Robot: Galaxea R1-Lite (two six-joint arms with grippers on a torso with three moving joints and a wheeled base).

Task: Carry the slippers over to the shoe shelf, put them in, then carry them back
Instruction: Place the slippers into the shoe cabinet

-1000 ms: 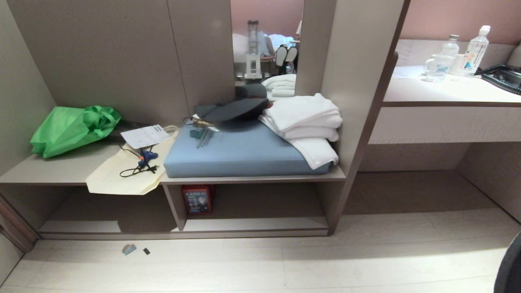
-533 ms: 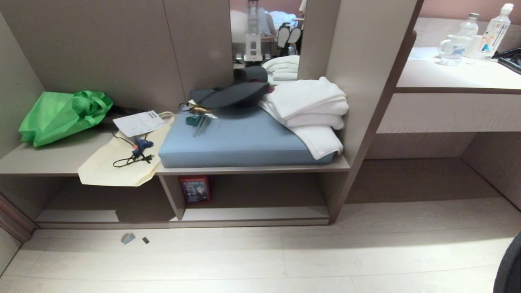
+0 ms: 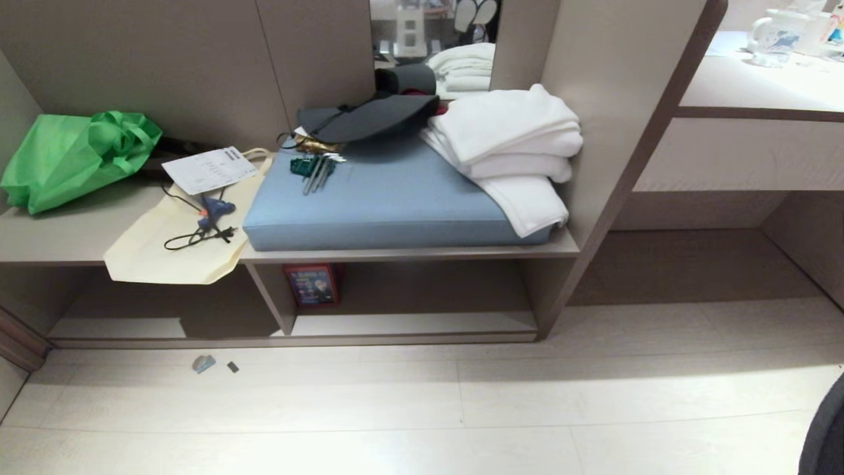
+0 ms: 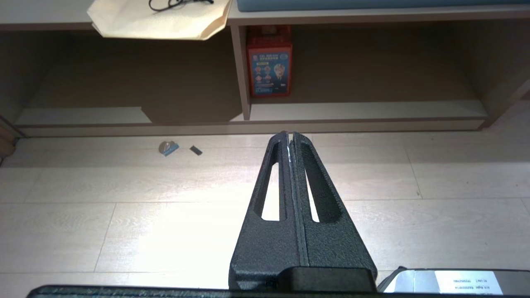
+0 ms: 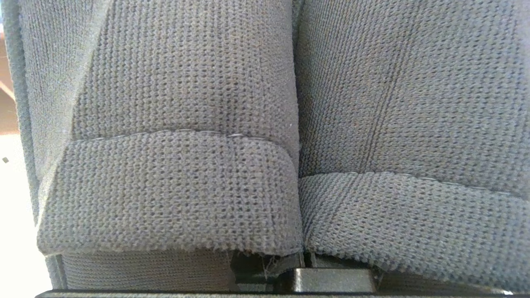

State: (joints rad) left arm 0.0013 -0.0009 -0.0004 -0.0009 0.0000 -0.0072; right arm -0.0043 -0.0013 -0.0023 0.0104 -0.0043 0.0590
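Observation:
The slippers, two dark grey knitted ones side by side, fill the right wrist view. They hang in my right gripper, which is shut on them. Only its dark base peeks out beneath the straps. The shoe shelf is low in the head view, straight ahead: two shallow taupe compartments split by an upright panel over a pale base board. My left gripper is shut and empty, and points at the floor just before the shoe shelf. Neither arm shows in the head view.
A red box stands in the right compartment beside the divider. A cream tote bag hangs over the left compartment's top edge. Above are a blue cushion, white towels and a green bag. Small scraps lie on the floor.
The whole head view has shifted: the furniture now sits higher in the picture and more floor shows, so the camera has moved. Nothing on the shelves has moved.

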